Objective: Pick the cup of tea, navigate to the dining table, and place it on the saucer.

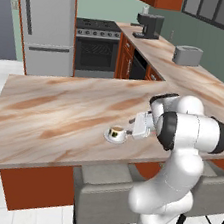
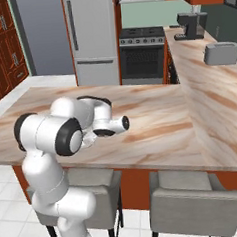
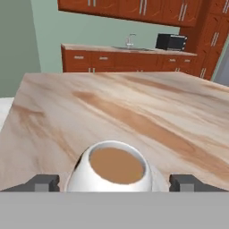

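While claw [image 3: 114, 183] gapes wide w/ nothing gripped, cup of tea [image 3: 112, 169] on saucer [image 1: 115, 138], near dining table [image 1: 47, 120] front edge

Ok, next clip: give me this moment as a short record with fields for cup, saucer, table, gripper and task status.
cup: cup of tea, upright, brown liquid inside, sitting on the saucer
saucer: saucer, flat on the dining table near its front edge
table: dining table, marbled tan top
gripper: gripper open, a fingertip either side of the cup, with gaps
task status: cup appears placed; gripper not yet pulled away
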Robot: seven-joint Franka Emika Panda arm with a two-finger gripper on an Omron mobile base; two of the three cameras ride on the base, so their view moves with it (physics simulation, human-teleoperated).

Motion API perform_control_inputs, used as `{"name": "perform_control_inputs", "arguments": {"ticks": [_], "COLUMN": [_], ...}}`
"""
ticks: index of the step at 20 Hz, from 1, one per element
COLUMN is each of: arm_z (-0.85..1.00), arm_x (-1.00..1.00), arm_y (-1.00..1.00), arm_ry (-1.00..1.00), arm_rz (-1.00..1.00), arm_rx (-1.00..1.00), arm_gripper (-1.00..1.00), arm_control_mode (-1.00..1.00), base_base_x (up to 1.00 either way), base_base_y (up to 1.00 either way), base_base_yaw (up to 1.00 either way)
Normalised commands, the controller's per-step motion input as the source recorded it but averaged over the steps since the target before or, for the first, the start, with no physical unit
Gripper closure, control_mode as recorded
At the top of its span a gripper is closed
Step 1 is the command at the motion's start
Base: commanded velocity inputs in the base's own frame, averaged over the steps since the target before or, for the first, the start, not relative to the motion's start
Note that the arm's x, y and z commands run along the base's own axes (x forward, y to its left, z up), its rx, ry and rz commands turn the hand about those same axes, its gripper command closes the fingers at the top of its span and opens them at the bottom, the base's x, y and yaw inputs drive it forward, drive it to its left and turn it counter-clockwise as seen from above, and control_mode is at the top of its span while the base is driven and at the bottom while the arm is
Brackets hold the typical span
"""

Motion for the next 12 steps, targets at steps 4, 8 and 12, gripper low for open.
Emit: {"name": "perform_control_inputs", "arguments": {"ticks": [4, 8, 12], "arm_z": [1.0, 1.0, 0.79], "arm_x": [-0.31, -0.78, -1.0], "arm_y": [0.0, 0.0, 0.0], "arm_ry": [0.04, 0.11, 0.19], "arm_rz": [-0.09, -0.16, -0.19], "arm_rx": [0.0, 0.0, 0.0], "arm_gripper": [-1.0, -1.0, -1.0], "arm_control_mode": [-1.0, -1.0, -1.0], "base_base_x": [0.0, 0.0, 0.0], "base_base_y": [0.0, 0.0, 0.0], "base_base_yaw": [0.0, 0.0, 0.0]}}
